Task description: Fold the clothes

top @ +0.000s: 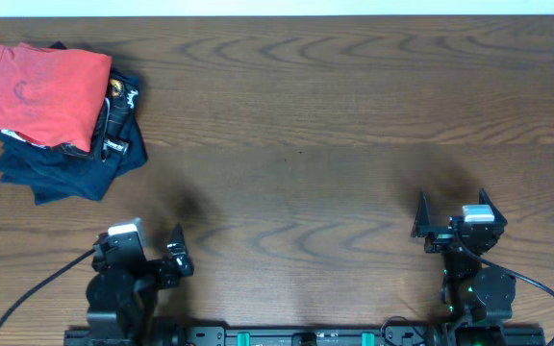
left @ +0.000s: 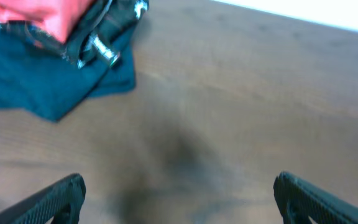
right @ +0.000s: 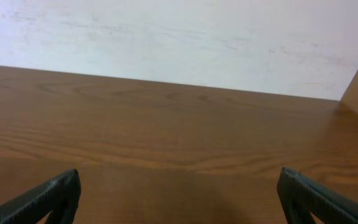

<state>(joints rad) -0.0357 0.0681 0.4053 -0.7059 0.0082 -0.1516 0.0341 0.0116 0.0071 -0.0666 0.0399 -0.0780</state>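
Note:
The red-orange T-shirt [top: 41,91] lies folded on top of a pile at the table's far left corner. It also shows in the left wrist view [left: 39,15] at the top left edge. My left gripper [top: 152,245] is open and empty near the front edge, well short of the pile; its fingers [left: 179,190] are spread wide over bare wood. My right gripper [top: 450,216] is open and empty at the front right, its fingers [right: 179,193] spread over bare table.
Dark navy shirts [top: 65,163] with white lettering lie under the red-orange shirt, also in the left wrist view [left: 48,81]. The wooden table [top: 306,125] reaches to a white wall [right: 179,37] at the back.

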